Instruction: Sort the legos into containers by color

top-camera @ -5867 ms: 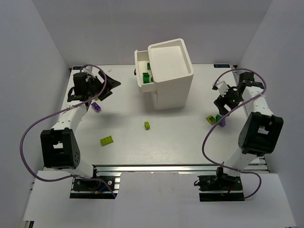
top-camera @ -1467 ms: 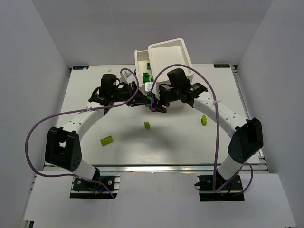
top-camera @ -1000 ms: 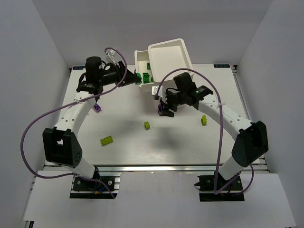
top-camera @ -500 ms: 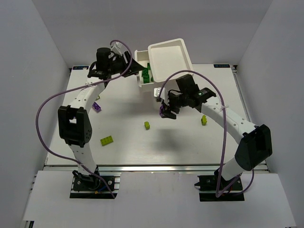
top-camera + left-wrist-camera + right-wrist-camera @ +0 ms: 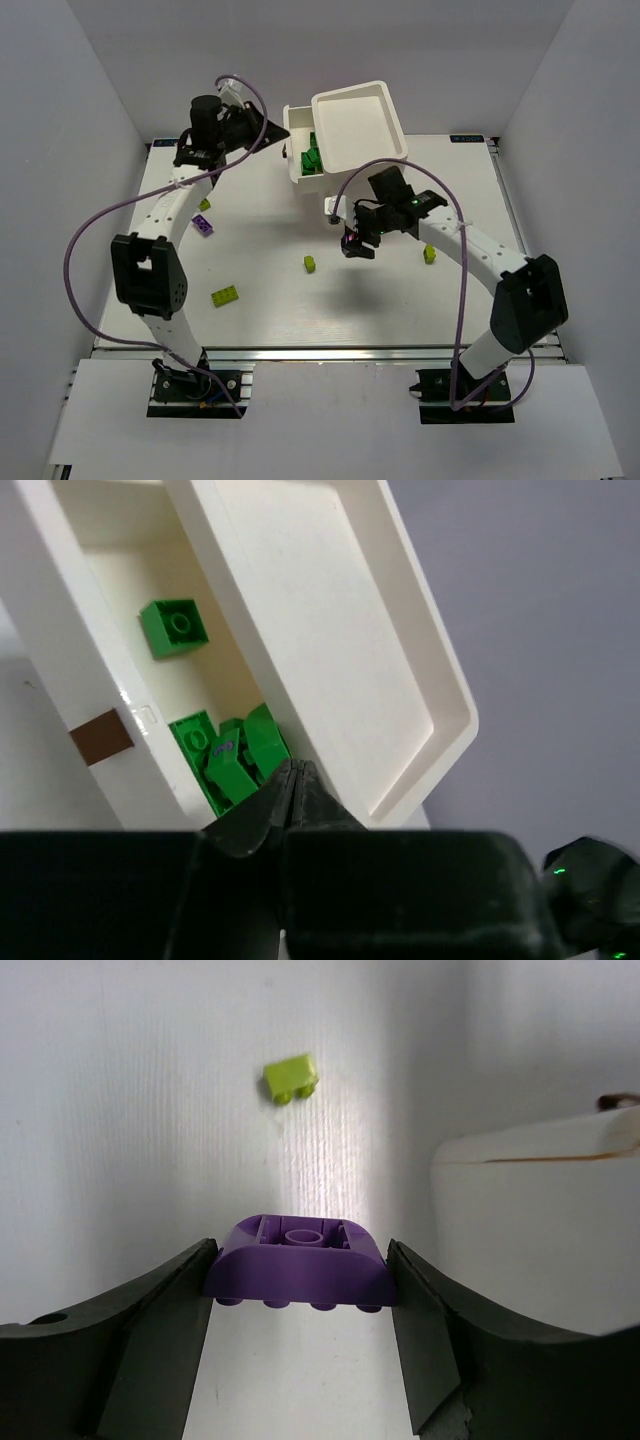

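**Drawer cabinet and contents.** The white cabinet (image 5: pixel 355 125) stands at the far middle of the table (image 5: pixel 260 330). One open drawer (image 5: pixel 65 630) projects from its left side.

- **Drawer contents:** only dark green bricks (image 5: pixel 232 762). Most are clustered at the end by the reddish-brown knob (image 5: pixel 100 737), and a single green brick (image 5: pixel 175 628) lies further back.
- **Left gripper** (image 5: pixel 292 770): it hangs at the drawer's left rim, fingers pressed together with nothing between them.
- **Right gripper** (image 5: pixel 300 1260): it is clamped on a purple brick (image 5: pixel 298 1282), which is lifted above the table just in front of the cabinet.
- **Loose on the table:** four lime bricks (image 5: pixel 311 264) (image 5: pixel 225 295) (image 5: pixel 429 254). A second purple brick (image 5: pixel 204 226) lies toward the left edge.
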Motion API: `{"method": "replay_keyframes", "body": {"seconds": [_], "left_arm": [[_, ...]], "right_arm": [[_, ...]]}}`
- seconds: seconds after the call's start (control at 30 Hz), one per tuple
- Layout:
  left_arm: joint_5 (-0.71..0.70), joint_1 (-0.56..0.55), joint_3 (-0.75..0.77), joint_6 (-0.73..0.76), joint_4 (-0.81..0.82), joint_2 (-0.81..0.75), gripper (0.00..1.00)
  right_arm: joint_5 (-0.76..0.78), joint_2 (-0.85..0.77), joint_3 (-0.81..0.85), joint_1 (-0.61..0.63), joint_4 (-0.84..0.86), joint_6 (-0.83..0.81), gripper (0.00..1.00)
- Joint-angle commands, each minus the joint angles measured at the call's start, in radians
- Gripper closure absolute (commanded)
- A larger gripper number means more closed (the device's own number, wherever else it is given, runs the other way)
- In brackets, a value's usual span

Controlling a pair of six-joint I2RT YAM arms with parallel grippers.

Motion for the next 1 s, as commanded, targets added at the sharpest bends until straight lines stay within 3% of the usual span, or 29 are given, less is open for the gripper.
{"method": "replay_keyframes", "body": {"seconds": [0.0, 0.1, 0.23, 0.33, 0.43, 0.57, 0.73, 0.97], "left_arm": [[-0.128, 0.035, -0.097, 0.015, 0.010, -0.144, 0.90], [-0.176, 0.046, -0.219, 0.001, 0.016, -0.210, 0.84], [-0.231, 0.056, -0.365, -0.034, 0.069, -0.287, 0.56], [-0.199, 0.056, -0.408, -0.066, 0.113, -0.279, 0.52], [-0.156, 0.035, -0.398, -0.088, 0.183, -0.218, 0.52], [-0.112, 0.023, -0.352, -0.126, 0.218, -0.143, 0.54], [-0.122, 0.023, -0.303, -0.100, 0.171, -0.091, 0.56], [-0.084, 0.004, -0.237, -0.102, 0.183, 0.001, 0.57]], "right_arm": [[0.059, 0.072, -0.037, -0.004, 0.002, -0.046, 0.87], [0.136, 0.138, -0.040, -0.005, -0.002, -0.057, 0.82], [0.182, 0.169, -0.075, -0.005, 0.047, -0.067, 0.73], [0.208, 0.207, -0.077, -0.004, 0.056, -0.072, 0.63], [0.228, 0.244, -0.069, -0.004, 0.057, -0.074, 0.48], [0.217, 0.244, -0.057, -0.007, 0.051, -0.081, 0.11], [0.132, 0.177, -0.041, -0.022, 0.017, -0.054, 0.11], [-0.103, -0.065, -0.052, -0.106, 0.028, 0.070, 0.16]]}}
